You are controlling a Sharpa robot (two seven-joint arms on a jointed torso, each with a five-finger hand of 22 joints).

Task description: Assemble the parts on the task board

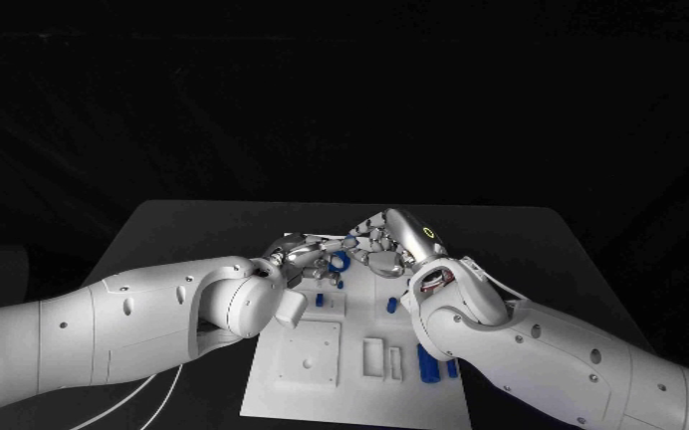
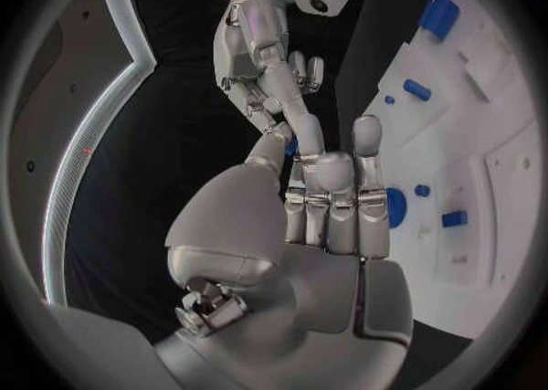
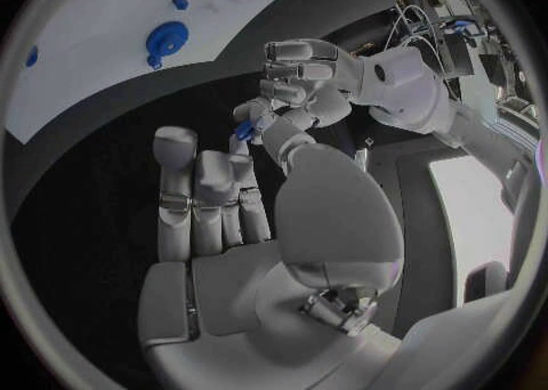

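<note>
Your left hand and right hand meet above the far edge of the task board, fingers pinching one small blue part between them, probably a handover. Other parts wait near the board's right edge.

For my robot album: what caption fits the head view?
Two robot hands, left and right, meet over the white task board, passing a small blue part.
</note>
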